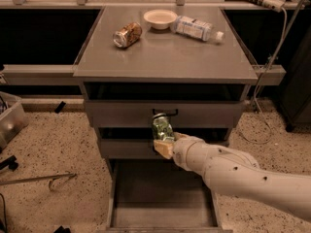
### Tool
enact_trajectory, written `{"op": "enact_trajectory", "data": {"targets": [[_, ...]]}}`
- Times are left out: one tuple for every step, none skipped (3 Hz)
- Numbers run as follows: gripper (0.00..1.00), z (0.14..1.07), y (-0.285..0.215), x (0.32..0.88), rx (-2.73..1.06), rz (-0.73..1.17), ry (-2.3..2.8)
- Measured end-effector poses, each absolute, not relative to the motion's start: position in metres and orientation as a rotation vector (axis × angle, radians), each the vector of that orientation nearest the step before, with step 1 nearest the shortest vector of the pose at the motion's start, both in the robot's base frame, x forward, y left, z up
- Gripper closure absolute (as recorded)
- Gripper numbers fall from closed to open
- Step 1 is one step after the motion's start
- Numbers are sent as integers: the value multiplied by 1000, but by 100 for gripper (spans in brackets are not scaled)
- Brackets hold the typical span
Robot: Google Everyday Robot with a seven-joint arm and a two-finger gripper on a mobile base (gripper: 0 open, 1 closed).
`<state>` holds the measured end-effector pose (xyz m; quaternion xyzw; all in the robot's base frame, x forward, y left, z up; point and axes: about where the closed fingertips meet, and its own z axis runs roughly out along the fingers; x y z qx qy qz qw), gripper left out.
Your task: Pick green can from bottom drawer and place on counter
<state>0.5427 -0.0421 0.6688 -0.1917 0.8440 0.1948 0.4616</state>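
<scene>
Tool pinches green can, upright, held above open bottom drawer. Bench higher above that drawer carries tan can, bowl, bottle.

The green can was shiny, dark and spotty. The tan gripper held it below the grey counter's front edge. The floor was speckled.
</scene>
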Motion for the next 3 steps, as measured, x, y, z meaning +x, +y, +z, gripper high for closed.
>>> {"op": "enact_trajectory", "data": {"targets": [[100, 673, -40, 544, -483, 477, 2070], [100, 715, -30, 551, -530, 471, 2029], [100, 795, -30, 562, -579, 441, 1950]]}}
